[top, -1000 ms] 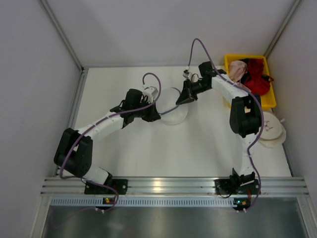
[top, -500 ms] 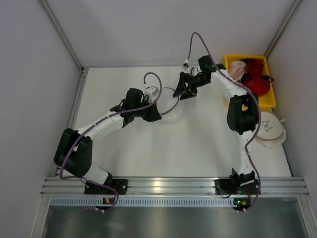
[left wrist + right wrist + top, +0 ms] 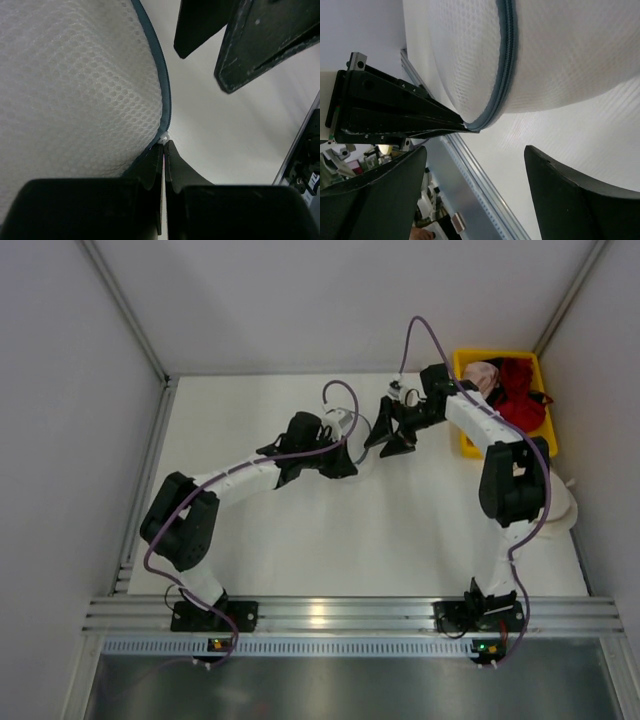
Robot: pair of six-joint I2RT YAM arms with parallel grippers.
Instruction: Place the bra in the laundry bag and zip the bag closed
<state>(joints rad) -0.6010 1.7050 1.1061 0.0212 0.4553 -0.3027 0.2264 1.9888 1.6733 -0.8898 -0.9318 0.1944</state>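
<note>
**Bag** (image 3: 75, 85): round pouch of white mesh with a grey-blue zip (image 3: 504, 75) around its rim. It lies on the counter (image 3: 300, 540) at mid-depth, right of centre, between the two grippers. The zip reads as shut along the stretch in view. The mesh bulges, and its contents cannot be told.

**Left gripper** (image 3: 164, 145): reaches in from the left, low over the counter. Jaws are pressed together on the bag's rim at the zip line, with a small white tab just beyond the tips. Its fingers (image 3: 395, 112) show as a dark wedge meeting the rim in the right wrist view.

**Right gripper** (image 3: 475, 150): comes in from the far right, just beside the bag. Jaws are wide apart and hold nothing. Its fingers (image 3: 260, 45) hang clear of the mesh, near the rim but not touching it.

**Bin** (image 3: 495, 353): yellow, at the far right corner of the counter. It holds a pink garment (image 3: 482, 378) and a red garment (image 3: 520, 400).

**Cream pouch** (image 3: 565, 505): at the right edge of the counter, partly hidden behind the right arm.
</note>
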